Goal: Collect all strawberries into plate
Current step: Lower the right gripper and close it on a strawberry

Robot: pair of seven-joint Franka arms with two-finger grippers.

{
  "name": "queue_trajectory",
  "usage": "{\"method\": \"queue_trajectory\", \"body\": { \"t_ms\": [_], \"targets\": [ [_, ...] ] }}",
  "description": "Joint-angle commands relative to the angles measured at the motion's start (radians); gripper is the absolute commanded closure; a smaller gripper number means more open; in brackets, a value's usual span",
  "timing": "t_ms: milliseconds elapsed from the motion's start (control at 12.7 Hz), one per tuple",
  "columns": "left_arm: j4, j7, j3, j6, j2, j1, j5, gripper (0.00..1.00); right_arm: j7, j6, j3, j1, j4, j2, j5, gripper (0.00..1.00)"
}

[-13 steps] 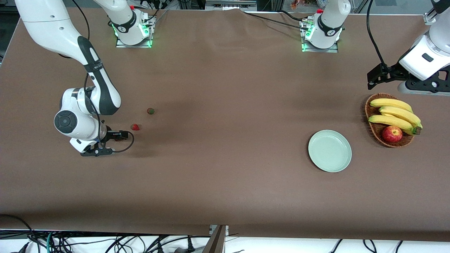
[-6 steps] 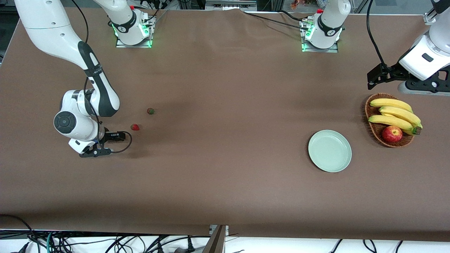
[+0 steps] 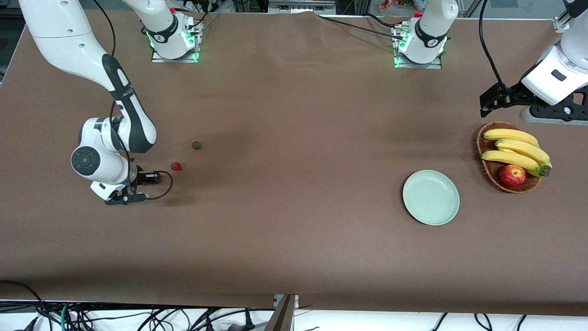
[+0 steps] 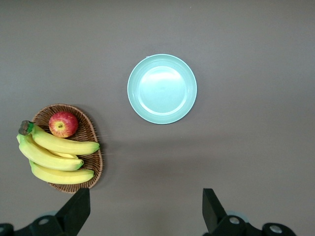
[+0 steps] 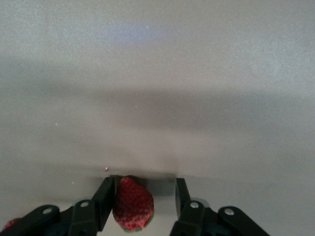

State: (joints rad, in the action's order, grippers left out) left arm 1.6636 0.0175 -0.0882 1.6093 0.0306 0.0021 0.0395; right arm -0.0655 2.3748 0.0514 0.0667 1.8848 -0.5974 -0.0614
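One strawberry (image 5: 133,204) lies on the table between the fingers of my right gripper (image 5: 142,189). It touches one finger, and a gap separates it from the other, so the gripper is open around it. In the front view the right hand (image 3: 98,161) hides that berry. Two more strawberries (image 3: 176,166) (image 3: 197,145) lie on the cloth beside the hand, toward the table's middle. The mint-green plate (image 3: 431,197) (image 4: 162,88) holds nothing. My left gripper (image 4: 145,209) waits wide open, high over the cloth near the basket.
A wicker basket (image 3: 486,154) (image 4: 91,130) with bananas (image 3: 517,149) and a red apple (image 3: 512,175) stands beside the plate at the left arm's end. Brown cloth (image 3: 294,207) covers the whole table.
The right hand has shifted slightly toward the right arm's end of the table and stays low over the cloth. The two visible strawberries and the left arm have not moved.
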Motion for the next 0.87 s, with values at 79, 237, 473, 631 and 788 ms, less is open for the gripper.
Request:
{"method": "queue_trajectory", "body": {
  "t_ms": [79,237,473,631,788],
  "targets": [
    [-0.030,-0.008,-0.002,-0.022,-0.012,0.006,-0.018,0.00,-0.019,-0.015,-0.007,-0.007,0.016,0.013,-0.001,0.48],
    [-0.030,-0.008,-0.002,-0.022,-0.012,0.006,-0.018,0.00,-0.020,-0.042,-0.007,-0.007,0.011,0.016,-0.001,0.86],
    [-0.030,-0.008,-0.002,-0.022,-0.012,0.007,-0.018,0.00,-0.037,-0.046,-0.013,-0.007,-0.001,0.025,0.002,1.00],
    [-0.030,-0.008,-0.002,-0.022,-0.012,0.007,-0.018,0.00,-0.037,-0.100,-0.056,-0.007,-0.041,0.047,0.002,1.00],
    [-0.030,-0.008,-0.002,-0.022,-0.012,0.007,-0.018,0.00,-0.011,-0.172,-0.155,-0.004,-0.108,0.062,0.005,1.00]
  ]
}}
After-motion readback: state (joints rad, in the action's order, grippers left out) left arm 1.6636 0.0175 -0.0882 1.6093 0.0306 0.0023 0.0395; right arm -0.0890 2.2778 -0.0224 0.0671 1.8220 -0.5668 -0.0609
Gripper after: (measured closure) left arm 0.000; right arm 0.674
